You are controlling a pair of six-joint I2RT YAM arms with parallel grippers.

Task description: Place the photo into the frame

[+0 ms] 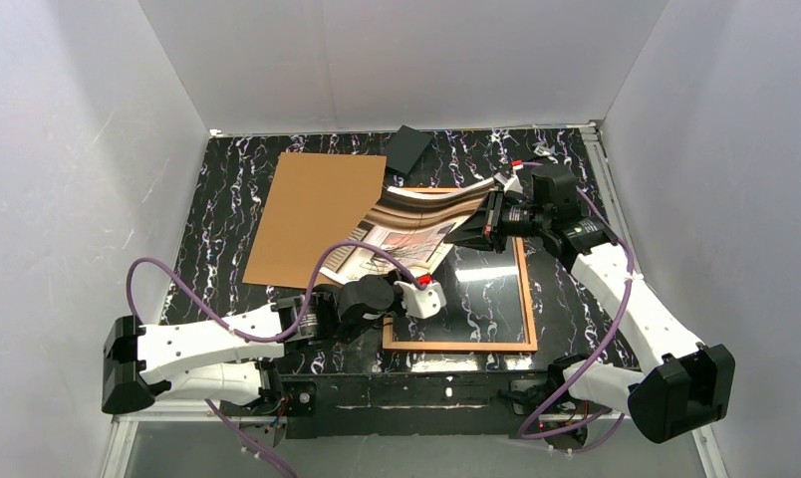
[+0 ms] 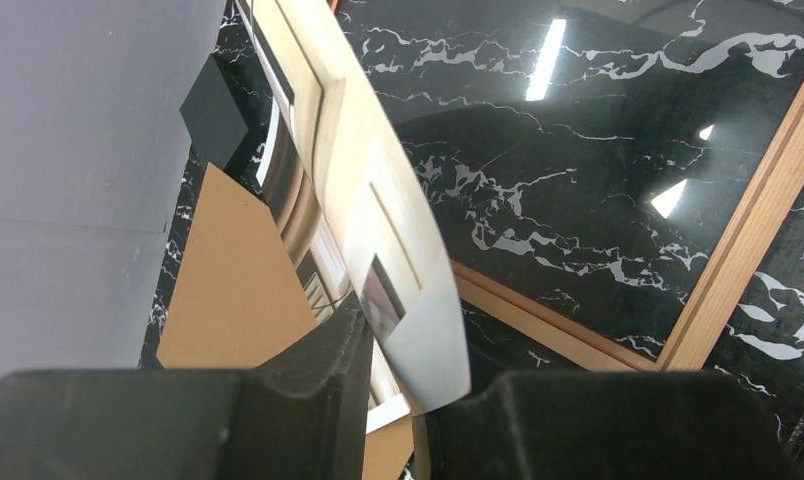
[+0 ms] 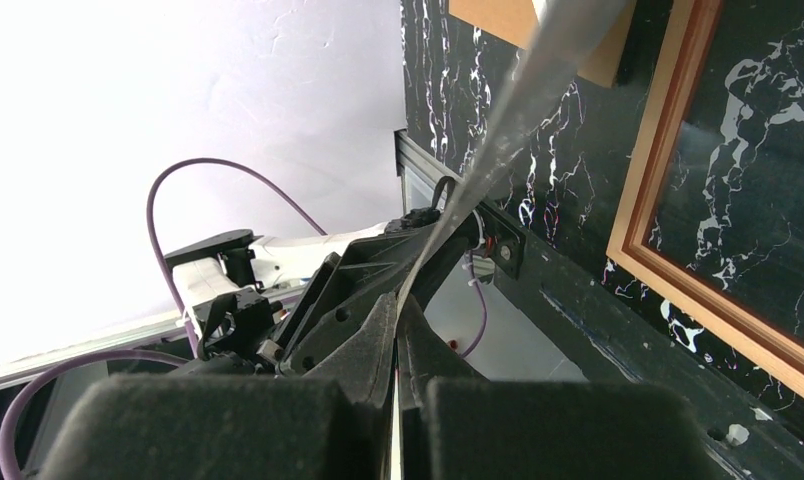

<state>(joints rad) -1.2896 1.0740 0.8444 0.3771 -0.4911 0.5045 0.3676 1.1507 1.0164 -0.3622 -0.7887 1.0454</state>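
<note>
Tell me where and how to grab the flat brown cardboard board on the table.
Probably best: take the flat brown cardboard board by its left long edge, coming in low from the left. It lies flat and thin, so only an edge gives purchase, and the bent paper photo hangs over its right side.

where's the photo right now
In the top view the photo hangs bowed in mid-air, held by the left tool and the right tool, over the frame's far-left corner, with the cardboard board to its left.
</note>
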